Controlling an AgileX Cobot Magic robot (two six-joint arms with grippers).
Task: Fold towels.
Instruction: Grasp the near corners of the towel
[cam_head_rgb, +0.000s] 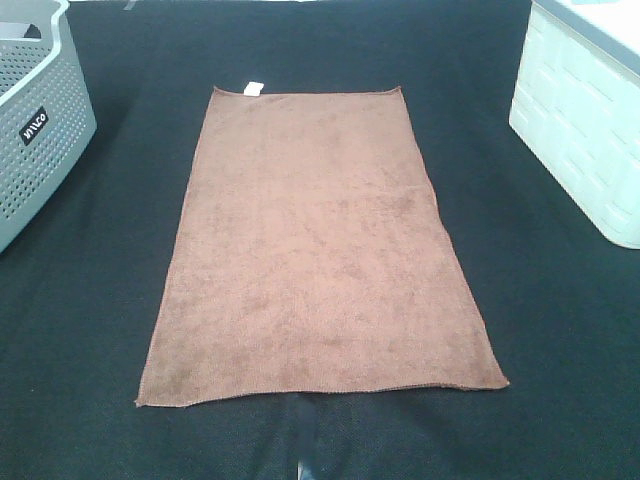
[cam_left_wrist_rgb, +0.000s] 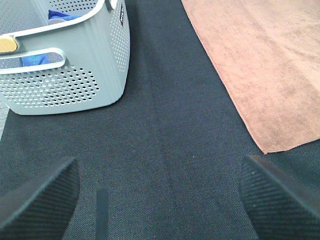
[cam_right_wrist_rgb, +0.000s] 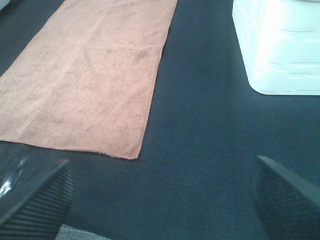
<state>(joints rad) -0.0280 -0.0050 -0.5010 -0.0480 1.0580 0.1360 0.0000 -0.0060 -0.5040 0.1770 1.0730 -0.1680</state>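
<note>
Only wrist views show left end effector and right end effector — wide, empty — near the towel.

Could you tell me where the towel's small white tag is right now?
In the exterior high view the white tag sits on the far edge of the towel, near its left corner, on the side of the grey basket.

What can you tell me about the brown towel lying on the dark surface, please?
The towel is a reddish-brown rectangle of soft, fuzzy cloth with a stitched hem and a small white tag at its far edge. It lies fully unfolded and flat on the dark surface; nothing else touches it.
</note>
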